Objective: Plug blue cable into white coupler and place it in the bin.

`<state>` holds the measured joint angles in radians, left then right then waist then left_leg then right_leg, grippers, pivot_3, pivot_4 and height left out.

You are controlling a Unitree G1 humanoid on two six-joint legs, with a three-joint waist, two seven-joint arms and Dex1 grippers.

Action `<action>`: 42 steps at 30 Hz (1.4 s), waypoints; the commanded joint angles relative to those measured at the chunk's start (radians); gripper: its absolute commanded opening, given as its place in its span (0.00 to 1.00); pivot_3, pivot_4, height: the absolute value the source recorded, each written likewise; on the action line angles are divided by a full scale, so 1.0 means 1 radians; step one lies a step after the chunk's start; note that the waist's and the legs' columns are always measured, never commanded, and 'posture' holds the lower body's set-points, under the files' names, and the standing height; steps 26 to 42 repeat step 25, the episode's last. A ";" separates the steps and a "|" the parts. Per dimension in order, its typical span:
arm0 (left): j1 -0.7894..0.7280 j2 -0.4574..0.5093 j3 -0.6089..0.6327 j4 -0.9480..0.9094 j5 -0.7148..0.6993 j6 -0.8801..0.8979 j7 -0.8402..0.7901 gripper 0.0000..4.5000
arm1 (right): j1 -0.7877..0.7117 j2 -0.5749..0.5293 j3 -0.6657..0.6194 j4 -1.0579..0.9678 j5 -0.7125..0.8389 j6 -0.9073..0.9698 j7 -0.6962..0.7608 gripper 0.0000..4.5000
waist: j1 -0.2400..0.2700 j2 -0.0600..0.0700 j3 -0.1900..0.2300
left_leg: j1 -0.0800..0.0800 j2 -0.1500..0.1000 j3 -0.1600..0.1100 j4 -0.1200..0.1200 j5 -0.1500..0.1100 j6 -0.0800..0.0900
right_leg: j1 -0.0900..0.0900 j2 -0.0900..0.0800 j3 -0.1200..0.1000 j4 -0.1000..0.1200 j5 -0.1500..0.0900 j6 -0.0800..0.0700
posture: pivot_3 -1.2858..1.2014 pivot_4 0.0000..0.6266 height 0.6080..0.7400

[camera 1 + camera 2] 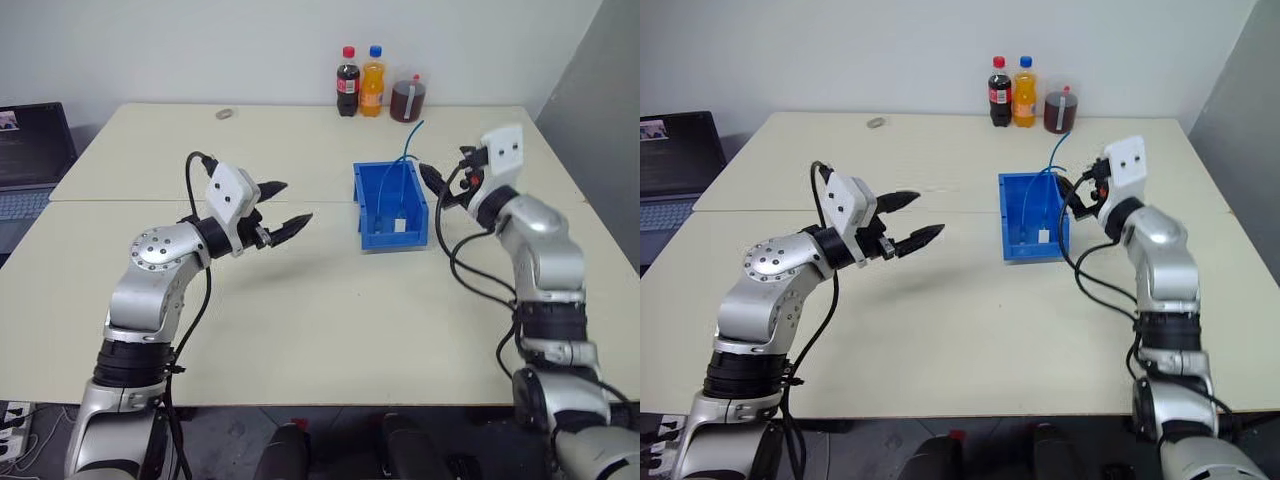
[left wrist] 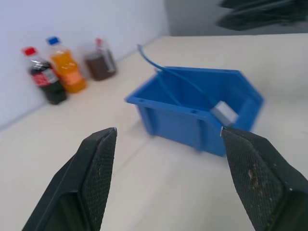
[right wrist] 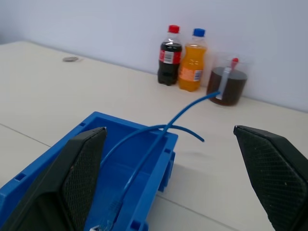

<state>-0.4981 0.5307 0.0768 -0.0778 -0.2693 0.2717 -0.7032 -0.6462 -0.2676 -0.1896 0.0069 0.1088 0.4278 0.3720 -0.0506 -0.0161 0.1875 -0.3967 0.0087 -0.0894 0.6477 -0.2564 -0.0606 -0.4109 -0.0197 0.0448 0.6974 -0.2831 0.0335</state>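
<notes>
Both jaws stand spread and empty, the left gripper (image 1: 283, 214) short of the bin (image 1: 372, 184) and the right gripper (image 1: 437, 186) beside it, while the blue cable (image 1: 405, 160) and white coupler (image 1: 399, 225) already lie inside, so the job looks done.

Blue cable (image 1: 398, 172) with white coupler (image 1: 399, 226) lying inside bin (image 1: 372, 205).

Left gripper (image 2: 166, 139) jaws wide apart, empty. Bin (image 2: 183, 120) ahead between them, blue cable (image 2: 166, 72) and white coupler (image 2: 224, 113) inside.
</notes>
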 commanded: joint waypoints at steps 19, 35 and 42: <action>0.501 -0.330 0.188 -0.335 0.000 -0.047 0.520 0.80 | 0.753 0.245 0.147 -0.501 -0.109 -0.248 -0.319 1.00 | 0.018 -0.001 -0.003 | 0.012 0.002 0.000 -0.002 0.000 0.000 | 0.010 0.002 0.001 -0.001 0.000 0.001 | 0.52 0.24 1.00; 0.584 -0.324 0.112 -0.376 0.062 -0.067 0.506 0.80 | 0.739 0.223 0.143 -0.475 -0.101 -0.250 -0.311 1.00 | 0.018 -0.001 -0.003 | 0.016 0.002 0.000 -0.002 0.000 0.000 | 0.015 0.003 0.001 -0.005 0.000 0.001 | 0.52 0.24 1.00; 0.584 -0.324 0.112 -0.376 0.062 -0.067 0.506 0.80 | 0.739 0.223 0.143 -0.475 -0.101 -0.250 -0.311 1.00 | 0.018 -0.001 -0.003 | 0.016 0.002 0.000 -0.002 0.000 0.000 | 0.015 0.003 0.001 -0.005 0.000 0.001 | 0.52 0.24 1.00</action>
